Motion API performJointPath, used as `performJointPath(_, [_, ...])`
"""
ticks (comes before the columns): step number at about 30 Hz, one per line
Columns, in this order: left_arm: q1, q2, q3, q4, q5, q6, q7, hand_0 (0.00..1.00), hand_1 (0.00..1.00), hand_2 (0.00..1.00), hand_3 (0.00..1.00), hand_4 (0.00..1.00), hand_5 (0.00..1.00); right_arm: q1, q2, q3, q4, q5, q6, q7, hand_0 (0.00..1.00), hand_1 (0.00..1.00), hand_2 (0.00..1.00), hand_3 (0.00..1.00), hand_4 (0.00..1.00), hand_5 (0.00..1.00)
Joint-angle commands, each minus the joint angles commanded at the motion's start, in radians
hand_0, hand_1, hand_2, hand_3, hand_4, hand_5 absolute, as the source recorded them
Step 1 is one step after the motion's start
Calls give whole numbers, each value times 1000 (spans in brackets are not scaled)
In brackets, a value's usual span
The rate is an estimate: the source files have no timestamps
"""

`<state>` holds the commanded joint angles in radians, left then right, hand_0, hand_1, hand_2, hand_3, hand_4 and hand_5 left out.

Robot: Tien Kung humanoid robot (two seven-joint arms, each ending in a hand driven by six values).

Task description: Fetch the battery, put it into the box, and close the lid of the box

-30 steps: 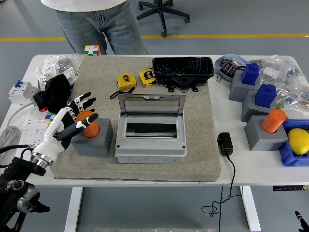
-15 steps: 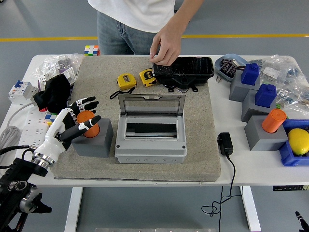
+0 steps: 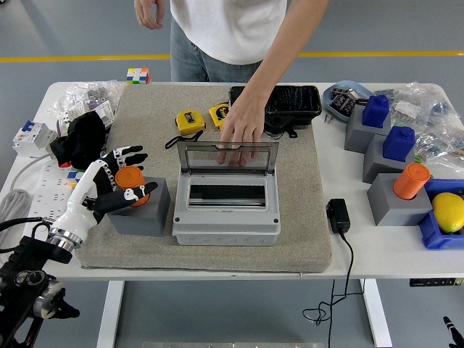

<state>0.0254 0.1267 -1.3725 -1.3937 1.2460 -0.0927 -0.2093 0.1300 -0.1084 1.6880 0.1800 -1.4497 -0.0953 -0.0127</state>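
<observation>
Since the preceding frame, the person's hand [image 3: 243, 130] has travelled from the black battery pack [image 3: 275, 104] down to the raised transparent lid [image 3: 228, 157] of the grey box [image 3: 226, 210], where its fingertips now touch the lid's upper edge. Left hand [image 3: 109, 181] of the robot has closed further round the orange cylinder [image 3: 131, 183]: thumb and fingers [image 3: 129, 154] curl about it on either side, though whether they press on it cannot be told. That cylinder stands upright in a grey holder block [image 3: 141, 210] just left of the box. Right of the box, a black power adapter [image 3: 337, 214] lies on the bare white tabletop [image 3: 377, 246] with its cable running over the near edge. Behind the box, on the grey mat [image 3: 304, 239], lie two yellow tape measures [image 3: 190, 121] and the battery pack. Far right of the box stand further grey blocks bearing blue pieces [image 3: 375, 110] and a second orange cylinder [image 3: 411, 180], beside a blue tray [image 3: 429, 235] holding a lemon [image 3: 448, 211]. Inside, the box shows a dark empty slot.
</observation>
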Motion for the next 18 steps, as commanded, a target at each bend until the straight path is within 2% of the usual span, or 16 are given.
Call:
performJointPath(1, [0, 0, 0, 0, 1, 2, 0, 692, 756, 629, 677, 998, 48, 0, 0, 0, 0, 1, 0, 0, 863, 851, 804, 829, 998, 986])
performJointPath(18, [2, -9, 9, 9, 11, 23, -5, 670, 736, 603, 648, 998, 25, 2, 2, 4, 0, 1, 0, 1, 862, 851, 804, 829, 998, 991])
